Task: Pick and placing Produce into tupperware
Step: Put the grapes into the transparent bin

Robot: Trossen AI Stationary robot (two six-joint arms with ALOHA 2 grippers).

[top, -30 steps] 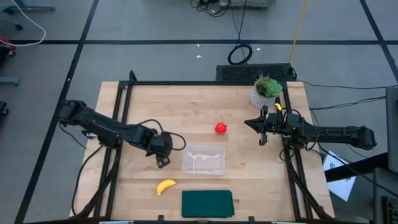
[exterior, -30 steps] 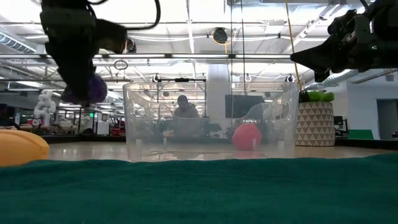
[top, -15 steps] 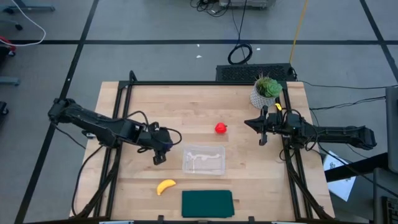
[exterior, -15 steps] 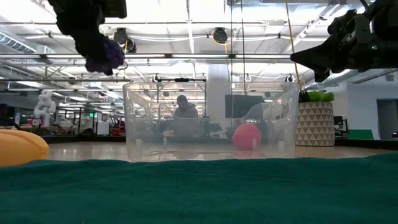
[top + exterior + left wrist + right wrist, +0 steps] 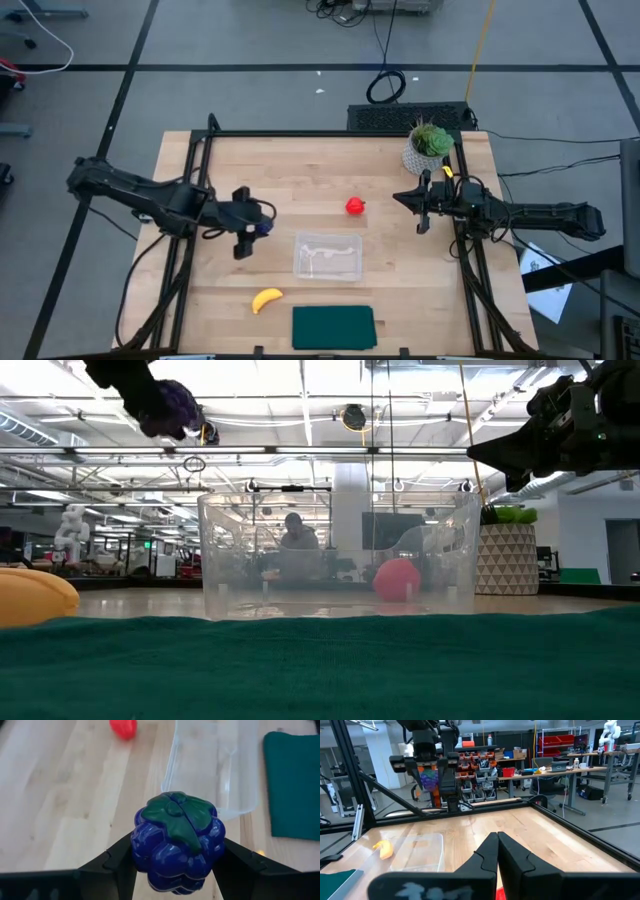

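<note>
My left gripper [image 5: 250,232] holds the purple grape cluster [image 5: 177,840], which has a green leaf top, and hangs high above the table left of the tupperware [image 5: 327,256]. The low view shows the grape [image 5: 175,405] well above the clear container [image 5: 340,555]. The red strawberry [image 5: 355,206] sits on the wood beyond the tupperware. The yellow banana [image 5: 266,299] lies near the front edge. My right gripper [image 5: 420,205] is shut and hovers at the right, next to the potted plant. My left gripper pinches the grape cluster by its two opposite sides [image 5: 140,851], one dark finger [image 5: 115,862] on each side. The fingers slant down from the table's left. The grape is lifted clear of the table, its green leaf top toward the wrist camera.
A flat dark green cloth [image 5: 333,327] lies at the near edge, right of the banana. A green plant in a white pot [image 5: 428,147] stands at the far right corner. Bare wood stretches between the left gripper and the tupperware.
My left gripper has risen steadily with the grape cluster held between its fingers. The grape now hangs well above the tupperware's rim in the low view.
</note>
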